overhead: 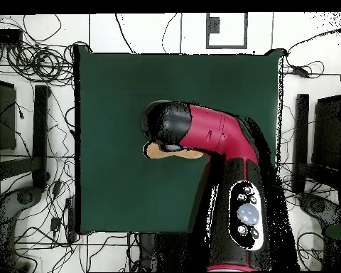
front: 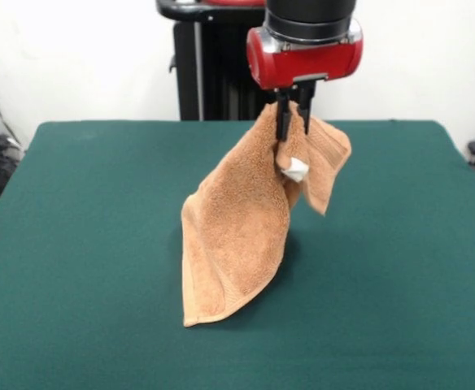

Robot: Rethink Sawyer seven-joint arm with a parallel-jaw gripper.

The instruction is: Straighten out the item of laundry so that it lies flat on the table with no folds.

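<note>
Now towel (front: 241, 223) pinched beneath tool (front: 294, 122)

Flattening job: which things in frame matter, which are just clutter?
Job:
- towel, lifted by one corner, lower end on the table
- table
- gripper, shut on the towel

Clutter:
- cables on the floor around the table
- dark stand beside the table

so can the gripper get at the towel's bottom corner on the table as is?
Probably not. The gripper is shut on the towel near its top, holding it up; the low corner rests on the table, so it would have to let go first.
</note>
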